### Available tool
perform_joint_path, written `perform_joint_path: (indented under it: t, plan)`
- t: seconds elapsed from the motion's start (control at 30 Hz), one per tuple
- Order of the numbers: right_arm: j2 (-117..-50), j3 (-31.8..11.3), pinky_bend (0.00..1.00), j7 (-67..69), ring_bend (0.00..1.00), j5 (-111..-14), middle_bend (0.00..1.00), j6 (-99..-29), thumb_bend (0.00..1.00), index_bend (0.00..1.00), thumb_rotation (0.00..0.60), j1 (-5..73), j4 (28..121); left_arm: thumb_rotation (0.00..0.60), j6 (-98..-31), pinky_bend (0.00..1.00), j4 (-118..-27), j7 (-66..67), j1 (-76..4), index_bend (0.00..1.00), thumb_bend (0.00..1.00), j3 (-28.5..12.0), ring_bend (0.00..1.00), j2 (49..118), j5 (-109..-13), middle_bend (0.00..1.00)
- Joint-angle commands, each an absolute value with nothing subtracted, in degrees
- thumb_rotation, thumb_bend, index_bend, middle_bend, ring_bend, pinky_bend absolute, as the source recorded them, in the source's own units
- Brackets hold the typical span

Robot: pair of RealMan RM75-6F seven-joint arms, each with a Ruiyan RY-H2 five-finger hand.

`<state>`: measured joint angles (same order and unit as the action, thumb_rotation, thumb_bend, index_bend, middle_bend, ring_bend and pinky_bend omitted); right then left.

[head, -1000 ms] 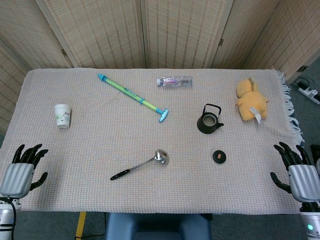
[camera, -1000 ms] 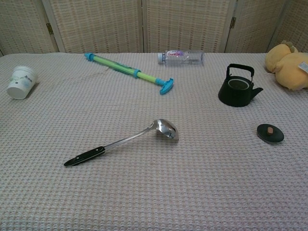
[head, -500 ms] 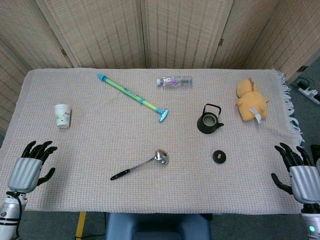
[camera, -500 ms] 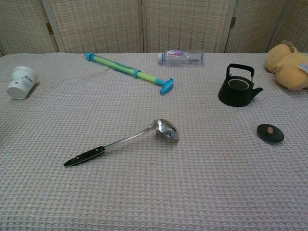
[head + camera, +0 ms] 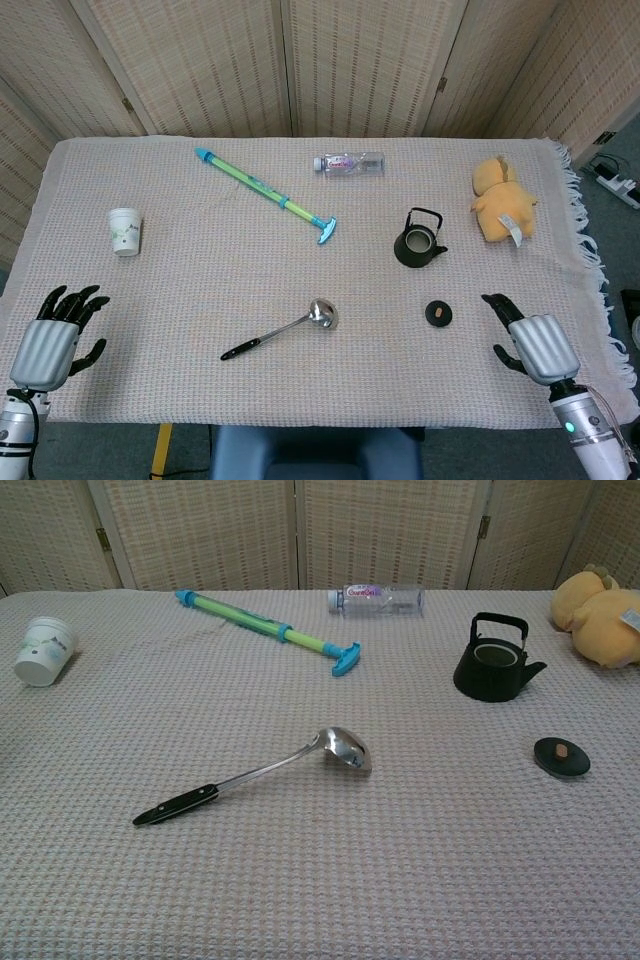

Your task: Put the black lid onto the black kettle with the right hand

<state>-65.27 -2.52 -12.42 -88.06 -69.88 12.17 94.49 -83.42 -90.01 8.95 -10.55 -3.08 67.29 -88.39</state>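
Rough woven tablecloth (image 5: 420, 880); glossy metal ladle (image 5: 345, 748); plush toy (image 5: 600, 615).

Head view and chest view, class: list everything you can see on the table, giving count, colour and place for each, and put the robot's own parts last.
black kettle: one, black, open-topped, right of centre.
black lid: one, black with a tan knob, on the cloth in front of the kettle.
ladle: one, silver bowl, black handle, near centre front.
water pump toy: one, green and blue, far left-centre.
bottle: one, clear, lying at the far edge.
cup: one, white, left side.
plush toy: one, yellow, far right.
tablecloth: one, pale woven, covers the table.
left robot hand: one, grey and black, near left corner, open.
right robot hand: one, grey and black, front right near the lid, open.
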Motion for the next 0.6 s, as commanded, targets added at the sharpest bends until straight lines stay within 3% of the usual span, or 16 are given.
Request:
perform_joint_path:
  t: [0.03,0.4,0.6]
  plan:
    - [-67.05,-3.73,0.82,-15.62,0.92,-82.50,0.25,-60.15,0.33,0.15,0.600,17.91,94.98,0.600,-83.84,0.09,-89.89,8.67,-10.12,0.22,0.29,-2.94,0.18,67.19,-88.12,0.13]
    - [-73.10,-6.10,0.84,-17.44,0.92,-75.15,0.29,-49.46,0.33,0.25,0.600,26.46,87.84,0.600,-85.31,0.08,-89.46,7.49,-8.37,0.22,0.29,-2.65,0.18,66.64,-86.90,0.13]
    - [-74.99,-5.71,0.84,-19.03,0.92,-73.92,0.30,-49.42,0.33,0.29,0.600,27.83,85.44,0.600,-85.51,0.08,-89.64,7.32,-7.99,0.22,0.29,-2.65,0.18,66.43,-86.59,0.13]
